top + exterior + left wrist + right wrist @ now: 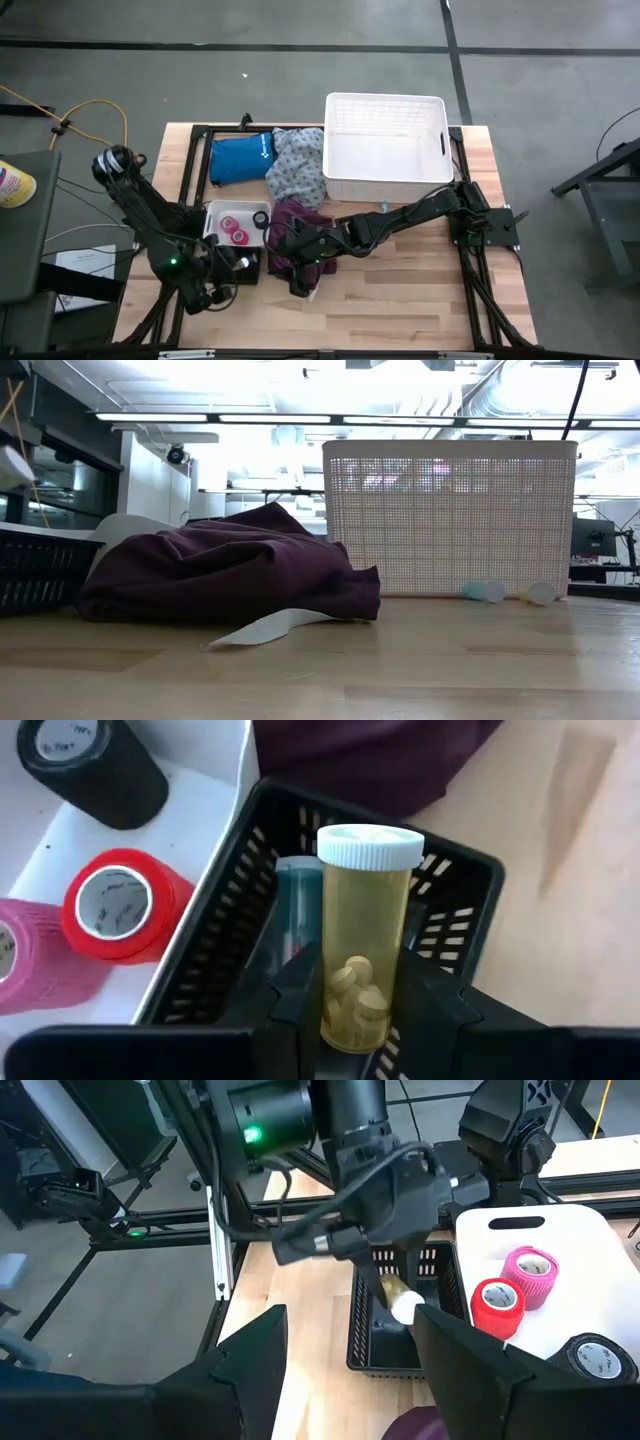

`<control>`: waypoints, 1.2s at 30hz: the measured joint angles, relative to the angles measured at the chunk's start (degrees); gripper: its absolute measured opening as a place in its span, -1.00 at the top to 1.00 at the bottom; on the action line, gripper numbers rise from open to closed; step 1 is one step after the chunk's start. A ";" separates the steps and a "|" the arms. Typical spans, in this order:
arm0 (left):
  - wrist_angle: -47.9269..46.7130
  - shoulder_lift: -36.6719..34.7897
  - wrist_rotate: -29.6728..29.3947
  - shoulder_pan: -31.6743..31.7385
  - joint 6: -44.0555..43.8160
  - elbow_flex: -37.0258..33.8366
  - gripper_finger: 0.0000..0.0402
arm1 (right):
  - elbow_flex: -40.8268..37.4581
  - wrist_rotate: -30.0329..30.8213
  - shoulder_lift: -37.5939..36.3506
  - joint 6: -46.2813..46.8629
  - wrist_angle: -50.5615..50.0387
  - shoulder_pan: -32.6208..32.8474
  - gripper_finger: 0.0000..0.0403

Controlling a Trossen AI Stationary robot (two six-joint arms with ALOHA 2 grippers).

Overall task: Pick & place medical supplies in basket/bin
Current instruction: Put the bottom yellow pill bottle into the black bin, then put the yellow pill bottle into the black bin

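- We find the left gripper [365, 1010] clamped on an amber pill bottle [364, 945] with a white cap, pills visible at its bottom. It holds the bottle over the small black mesh crate [455, 915].
- In the right wrist view the same bottle [398, 1297] hangs tilted from the left gripper [390, 1285] above the crate [385, 1335].
- Inside the crate we see a grey-capped vial [296, 910] just behind the bottle.
- The crate [243, 266] sits at 8 o'clock on the table [400, 300], touching the white rounded tray [215, 212].
- The tray holds a pink roll [35, 955], a red roll [125, 905] and a black roll [95, 765].
- The right gripper [345, 1355] has its fingers spread with nothing between them. It hovers near the table's centre over the maroon cloth [295, 225], pointing toward the crate.
- The maroon cloth [225, 575] lies heaped, with a white strip [265, 628] at its edge.
- The large white basket [385, 148] stands at 12 to 1 o'clock; two small capped vials [487, 592] lie at its base.
- A grey-patterned cloth [295, 165] and a blue pouch [240, 158] lie at 11 o'clock.
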 joint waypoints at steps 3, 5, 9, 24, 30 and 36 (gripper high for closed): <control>0.57 1.38 1.01 0.66 1.66 0.00 0.52 | 0.00 0.00 0.00 0.00 0.00 0.00 -0.02; 0.78 2.50 2.00 1.01 2.57 0.00 0.52 | 0.00 0.00 0.00 0.00 0.00 0.00 -0.02; 0.87 4.01 4.13 2.02 3.83 0.00 0.52 | 0.00 0.00 0.00 0.00 0.00 0.00 -0.02; 3.11 6.49 8.54 7.09 9.41 0.00 0.52 | 0.00 0.00 0.00 0.00 0.00 0.00 -0.02; 3.42 6.49 11.44 9.18 10.17 0.00 0.40 | 0.00 0.00 0.00 -0.02 0.00 0.00 -0.02; 3.42 6.49 11.91 10.60 11.47 0.00 0.24 | 0.00 0.00 0.00 0.00 0.00 0.00 -0.02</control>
